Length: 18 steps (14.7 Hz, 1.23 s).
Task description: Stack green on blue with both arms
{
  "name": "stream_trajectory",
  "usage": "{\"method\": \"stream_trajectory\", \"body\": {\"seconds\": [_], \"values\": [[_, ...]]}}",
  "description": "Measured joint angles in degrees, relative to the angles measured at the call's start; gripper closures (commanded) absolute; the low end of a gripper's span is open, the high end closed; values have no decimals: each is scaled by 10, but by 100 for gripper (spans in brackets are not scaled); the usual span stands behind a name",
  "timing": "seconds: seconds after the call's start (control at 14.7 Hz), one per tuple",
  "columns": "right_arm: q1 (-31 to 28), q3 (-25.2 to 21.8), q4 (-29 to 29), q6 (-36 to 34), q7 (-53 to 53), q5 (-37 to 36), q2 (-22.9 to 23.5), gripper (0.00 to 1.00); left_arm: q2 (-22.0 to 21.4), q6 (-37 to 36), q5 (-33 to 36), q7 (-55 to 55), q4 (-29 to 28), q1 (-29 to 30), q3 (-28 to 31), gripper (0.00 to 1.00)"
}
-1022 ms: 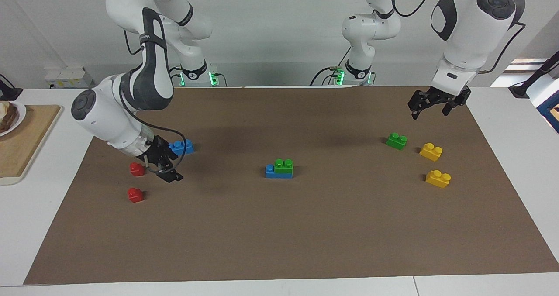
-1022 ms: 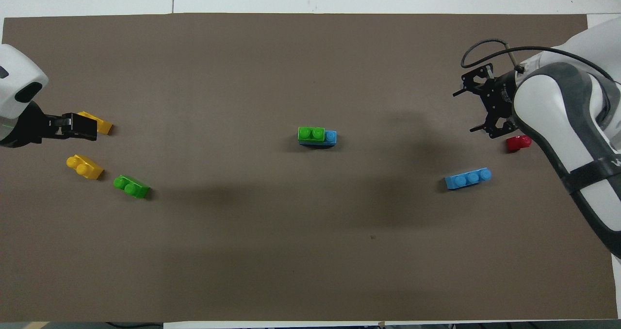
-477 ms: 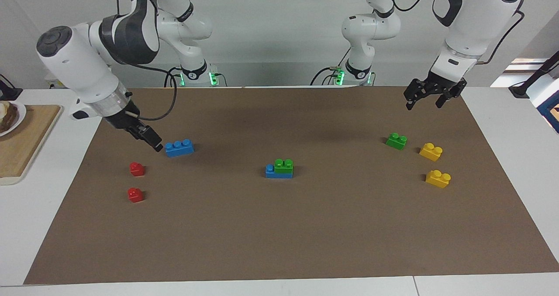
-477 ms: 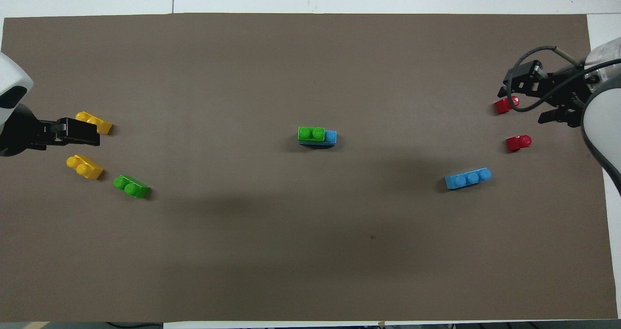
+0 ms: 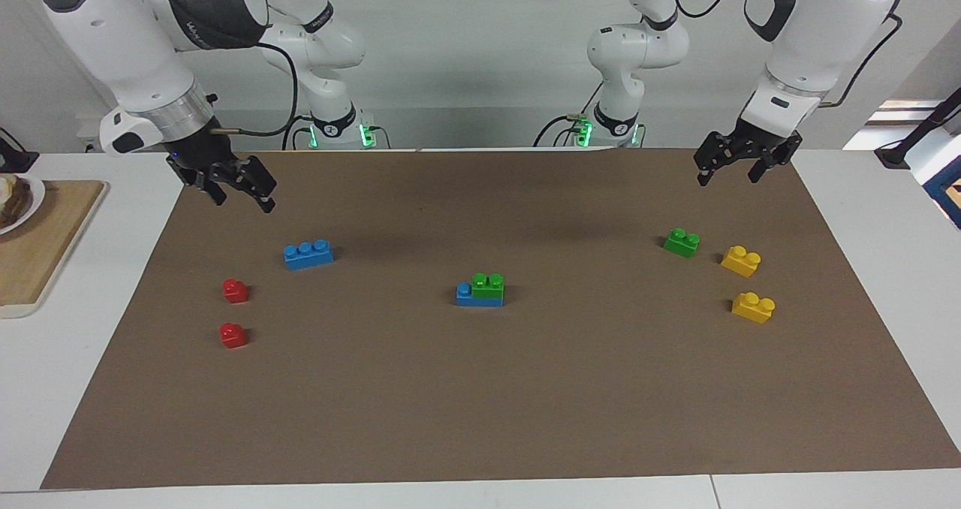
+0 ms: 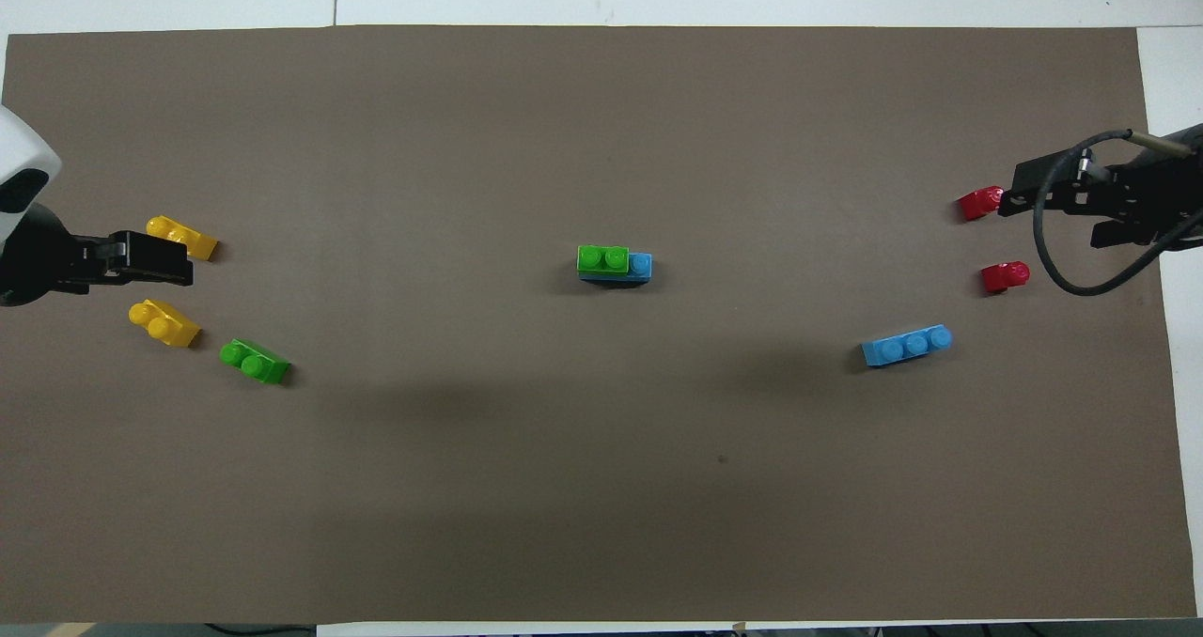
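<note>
One green brick sits stacked on a blue brick in the middle of the mat; the stack also shows in the overhead view. A second green brick lies loose toward the left arm's end. A second blue brick lies loose toward the right arm's end. My right gripper is open and empty, raised over the mat. My left gripper is open and empty, raised over the mat.
Two red bricks lie farther out than the loose blue brick. Two yellow bricks lie beside the loose green one. A wooden board with a plate lies off the brown mat.
My right gripper has risen from low between the loose blue brick and a red brick and drawn back toward its base. My left gripper rose slightly. No brick has moved.
</note>
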Motion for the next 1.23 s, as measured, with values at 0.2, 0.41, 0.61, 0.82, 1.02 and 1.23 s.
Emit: {"method": "stream_trajectory", "body": {"seconds": [0.2,0.41,0.61,0.82,1.02,1.23], "values": [[0,1,0,0,-24,-8,0,1,0,-1,0,0,0,0,-1,0],[0,1,0,-3,-34,-10,0,1,0,-1,0,0,0,0,-1,0],[0,1,0,-5,-38,-10,0,1,0,-1,0,0,0,0,-2,0],[0,1,0,-6,-39,-10,0,1,0,-1,0,0,0,0,-3,0],[0,1,0,-8,-39,-11,0,1,0,-1,-1,0,0,0,-3,0],[0,1,0,-9,-63,-23,0,1,0,-1,-1,0,0,0,-3,0]]}}
